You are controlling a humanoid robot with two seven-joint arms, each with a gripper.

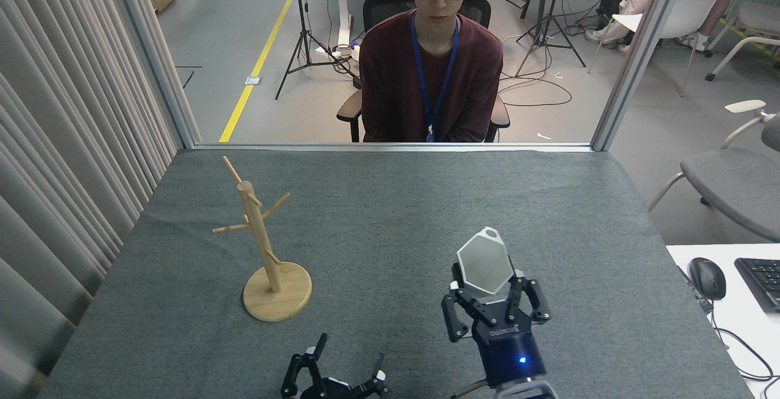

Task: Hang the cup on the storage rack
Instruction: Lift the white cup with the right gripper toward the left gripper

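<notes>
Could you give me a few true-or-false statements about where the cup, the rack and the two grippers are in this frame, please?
1. The right gripper is closed around the white cup. True.
2. The cup already hangs on a peg of the storage rack. False: it is in the right gripper, well to the right of the rack, and all the pegs are bare.
3. The left gripper is open and holds nothing. True.
4. The storage rack lies tipped over on the table. False: it stands upright on its round base.
5. The cup's small tab handle points toward the far side of the table. True.
</notes>
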